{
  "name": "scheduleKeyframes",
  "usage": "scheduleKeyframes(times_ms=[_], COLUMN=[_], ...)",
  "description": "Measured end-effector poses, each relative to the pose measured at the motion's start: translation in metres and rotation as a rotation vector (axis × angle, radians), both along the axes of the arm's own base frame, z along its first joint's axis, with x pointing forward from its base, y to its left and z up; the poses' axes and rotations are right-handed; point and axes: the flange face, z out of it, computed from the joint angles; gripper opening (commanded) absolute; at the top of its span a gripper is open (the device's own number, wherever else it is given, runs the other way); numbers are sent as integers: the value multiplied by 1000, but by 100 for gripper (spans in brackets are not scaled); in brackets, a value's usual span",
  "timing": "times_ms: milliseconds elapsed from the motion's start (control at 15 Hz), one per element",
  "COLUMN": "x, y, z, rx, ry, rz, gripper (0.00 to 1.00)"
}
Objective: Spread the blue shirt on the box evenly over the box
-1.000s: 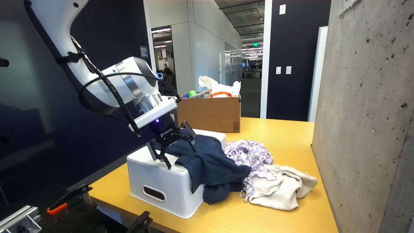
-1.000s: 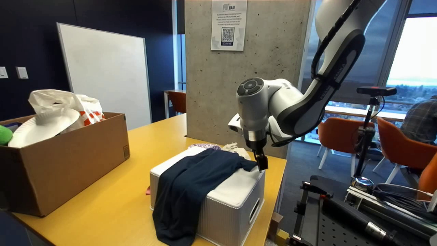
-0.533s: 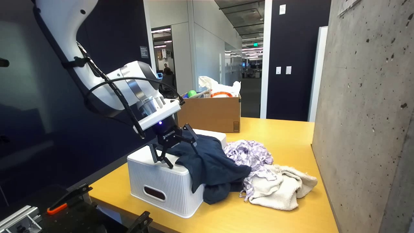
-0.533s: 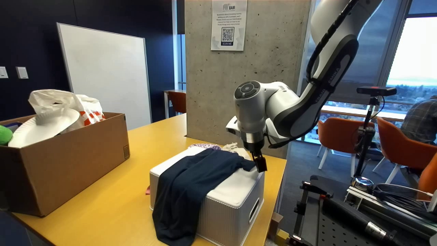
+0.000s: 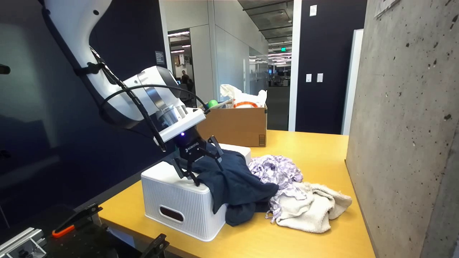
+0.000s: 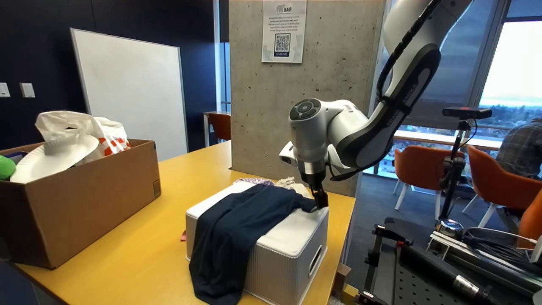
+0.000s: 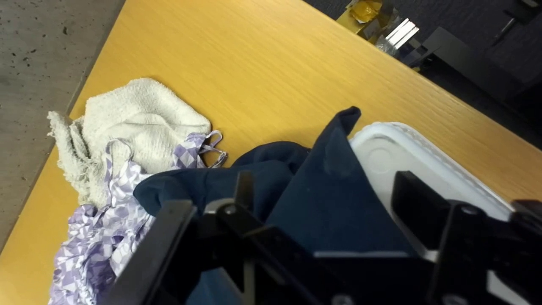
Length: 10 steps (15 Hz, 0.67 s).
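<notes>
Box point(image 5: 188, 200) in both exterior views, different angles, wrist view close above

Gripper point(image 7: 326, 189) stood with fingers point(image 7: 417, 207) apart, navy shirt point(image 7: 332, 201) lay between and beyond them, white box point(image 7: 385, 159) showed behind one, beige cloth point(image 7: 142, 114) and purple-checked cloth point(image 7: 103, 237) lay past the other

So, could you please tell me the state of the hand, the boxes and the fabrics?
Hand: open, gripping nothing.
Blue shirt: wrinkled, draped unevenly, hanging over two sides of the white box.
White box: partly covered, top bare near both ends.
Purple-white cloth: crumpled.
Beige cloth: rumpled, partly under the purple-white cloth.
Cardboard box: open, filled above its rim.
</notes>
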Motion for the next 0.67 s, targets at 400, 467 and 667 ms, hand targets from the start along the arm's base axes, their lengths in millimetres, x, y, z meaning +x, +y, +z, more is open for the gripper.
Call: scheduleKeyframes(times_ms=[400, 467, 667], x=[0, -1, -3], y=[0, 0, 0], z=[-6, -6, -7], rx=[0, 0, 0], ry=[11, 13, 16], rz=[4, 4, 4], gripper=[8, 2, 0])
